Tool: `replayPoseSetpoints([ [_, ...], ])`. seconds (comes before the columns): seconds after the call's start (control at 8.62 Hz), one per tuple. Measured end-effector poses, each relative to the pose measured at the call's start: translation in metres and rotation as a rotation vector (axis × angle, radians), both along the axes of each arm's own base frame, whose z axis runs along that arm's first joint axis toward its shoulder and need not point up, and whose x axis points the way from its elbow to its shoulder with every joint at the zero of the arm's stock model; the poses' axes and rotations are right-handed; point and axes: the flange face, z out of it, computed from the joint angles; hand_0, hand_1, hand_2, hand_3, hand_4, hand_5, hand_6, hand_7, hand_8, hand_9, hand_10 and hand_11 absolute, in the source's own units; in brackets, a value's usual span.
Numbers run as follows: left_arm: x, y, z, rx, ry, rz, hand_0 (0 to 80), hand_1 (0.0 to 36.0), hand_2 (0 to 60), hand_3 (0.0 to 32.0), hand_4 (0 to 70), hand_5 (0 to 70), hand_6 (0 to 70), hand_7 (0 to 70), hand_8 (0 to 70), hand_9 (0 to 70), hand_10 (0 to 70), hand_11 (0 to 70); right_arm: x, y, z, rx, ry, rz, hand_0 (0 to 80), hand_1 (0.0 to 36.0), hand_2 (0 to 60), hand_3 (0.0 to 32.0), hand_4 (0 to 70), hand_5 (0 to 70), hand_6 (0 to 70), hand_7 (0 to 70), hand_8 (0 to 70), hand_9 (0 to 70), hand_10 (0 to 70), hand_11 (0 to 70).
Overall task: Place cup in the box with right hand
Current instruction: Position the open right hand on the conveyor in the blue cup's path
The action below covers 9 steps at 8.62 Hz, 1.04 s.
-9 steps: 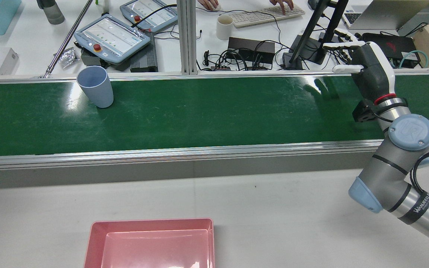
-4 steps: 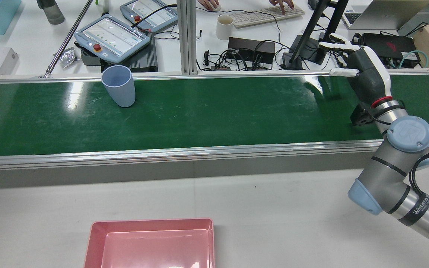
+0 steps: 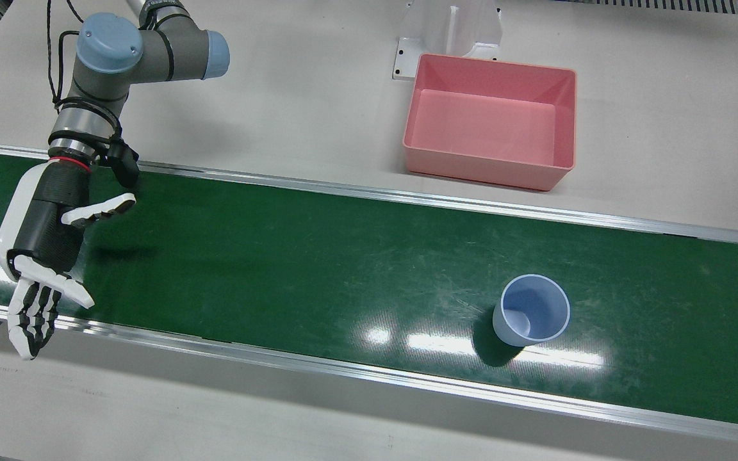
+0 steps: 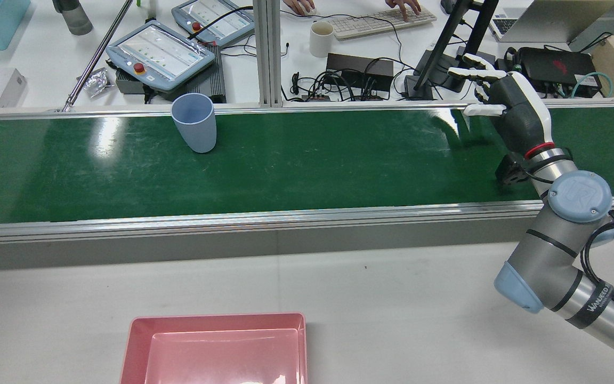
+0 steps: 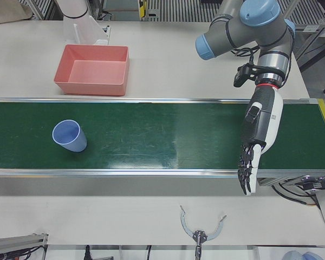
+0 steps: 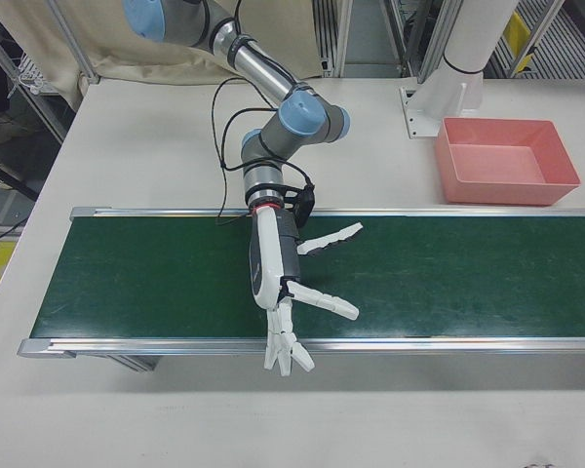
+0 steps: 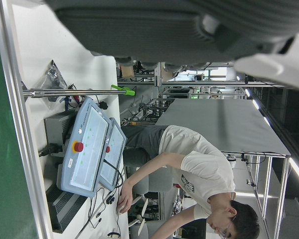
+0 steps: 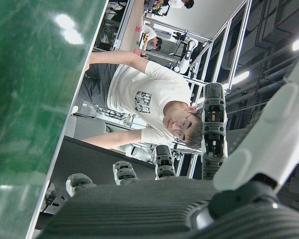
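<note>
A pale blue cup [image 4: 194,122] stands upright and empty on the green belt [image 4: 307,165], near its far rail; it also shows from above [image 3: 531,310] and in the left-front view [image 5: 69,135]. My right hand [image 4: 517,109] hovers open over the belt's far rail, well to the cup's right in the rear view, fingers spread and holding nothing [image 3: 42,224] [image 6: 273,263] [image 5: 262,122]. The empty pink box [image 4: 216,319] sits on the white table on my side of the belt [image 3: 491,173]. The left hand is outside the rear view.
Aluminium rails [image 4: 285,216] border the belt. Beyond the far rail is a desk with teach pendants [image 4: 160,53], a white mug [image 4: 321,38], cables, a monitor stand [image 4: 445,53] and a keyboard [image 4: 381,21] under a person's hands. A white pedestal [image 3: 449,29] stands behind the box.
The cup has travelled rightward along the belt in the rear view. My right hand has drifted a little left and lower over the far rail, still open.
</note>
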Motion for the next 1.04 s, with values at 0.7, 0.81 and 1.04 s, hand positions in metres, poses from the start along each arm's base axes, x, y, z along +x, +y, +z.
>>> replayPoseSetpoints([
  [0.7, 0.000, 0.000, 0.000, 0.000, 0.000, 0.000, 0.0, 0.0, 0.0, 0.0, 0.0, 0.0, 0.0, 0.0, 0.0, 0.0, 0.0, 0.0, -0.019, -0.005, -0.022, 0.030, 0.016, -0.018, 45.7, 0.0, 0.0, 22.6, 46.0, 0.0, 1.3, 24.4, 2.4, 7.7, 0.0, 0.0],
  [0.81, 0.000, 0.000, 0.000, 0.000, 0.000, 0.000, 0.0, 0.0, 0.0, 0.0, 0.0, 0.0, 0.0, 0.0, 0.0, 0.0, 0.0, 0.0, -0.023, -0.006, -0.027, 0.036, 0.029, -0.018, 45.9, 0.0, 0.0, 23.0, 45.8, 0.0, 1.3, 24.7, 2.2, 7.6, 0.0, 0.0],
  [1.04, 0.000, 0.000, 0.000, 0.000, 0.000, -0.001, 0.0, 0.0, 0.0, 0.0, 0.0, 0.0, 0.0, 0.0, 0.0, 0.0, 0.0, 0.0, -0.024, -0.006, -0.031, 0.035, 0.067, -0.015, 46.0, 0.0, 0.0, 23.6, 43.6, 0.0, 1.1, 23.5, 2.0, 7.4, 0.0, 0.0],
])
